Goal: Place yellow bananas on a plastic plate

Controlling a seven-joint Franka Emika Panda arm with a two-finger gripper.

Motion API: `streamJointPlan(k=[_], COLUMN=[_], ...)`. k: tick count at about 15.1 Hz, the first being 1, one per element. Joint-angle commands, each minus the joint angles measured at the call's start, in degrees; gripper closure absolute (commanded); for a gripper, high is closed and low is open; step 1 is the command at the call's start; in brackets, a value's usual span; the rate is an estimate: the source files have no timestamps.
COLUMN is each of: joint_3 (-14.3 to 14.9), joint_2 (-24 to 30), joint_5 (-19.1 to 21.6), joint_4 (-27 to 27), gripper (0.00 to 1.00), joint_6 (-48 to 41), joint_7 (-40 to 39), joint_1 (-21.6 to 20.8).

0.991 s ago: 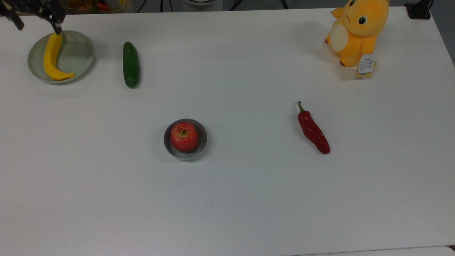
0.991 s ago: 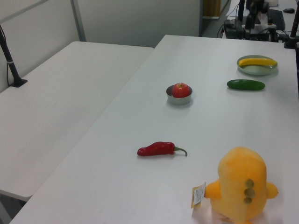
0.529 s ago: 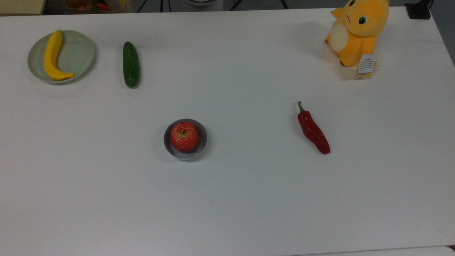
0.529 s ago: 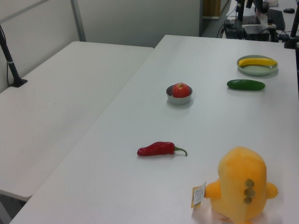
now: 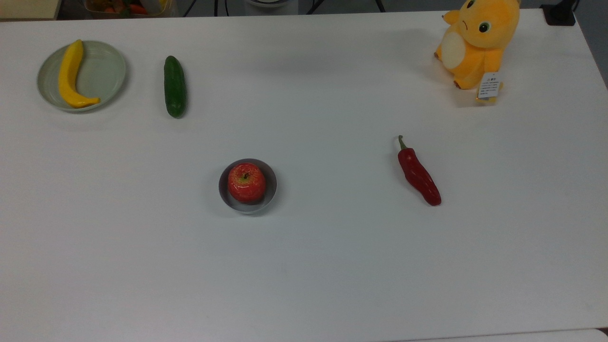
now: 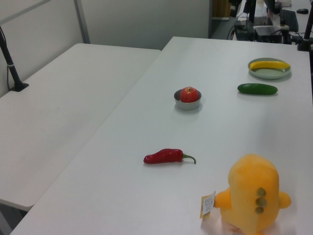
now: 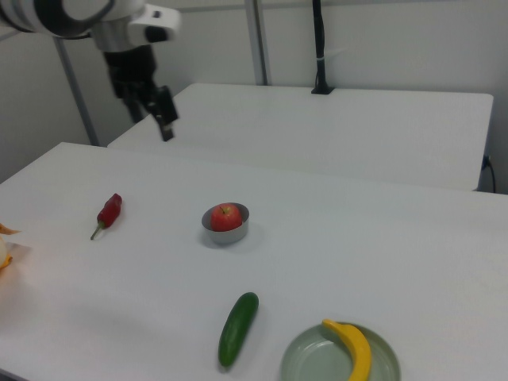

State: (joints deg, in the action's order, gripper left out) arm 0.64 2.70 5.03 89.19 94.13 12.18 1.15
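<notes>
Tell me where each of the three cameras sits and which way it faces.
Top view: overhead, facing down on the table, banana on plate at the top view's left.
Left view: raised beyond the plush toy end, facing along the table towards the plate.
Right view: raised beyond the plate end, facing back; the arm with its gripper hangs high above the far side.
Shared: all three show the apple in the bowl, cucumber and chili.
</notes>
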Motion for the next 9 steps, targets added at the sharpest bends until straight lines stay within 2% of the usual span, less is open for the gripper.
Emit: streamJointPlan(k=[1,3,5,7,9], joint_3=[-5.73,-6.18,-5.83,-5.04,-2.85], joint_2=[0.64,0.64,0.29,-0.15,-0.94], joint_5=[0.68,0.51,-0.19,-0.37,-0.37], joint_4=[0.98,2.56,3.27,4.41,4.42], gripper=[0.0,0.0,0.0,0.0,0.0], joint_6=[-2.37,-1.67,-0.27,2.27,4.22], joint_7=[1.0,-0.66,-6.61,-13.2,-19.01], joint_1=[0.34,-0.09,-2.72,-3.78,-4.75])
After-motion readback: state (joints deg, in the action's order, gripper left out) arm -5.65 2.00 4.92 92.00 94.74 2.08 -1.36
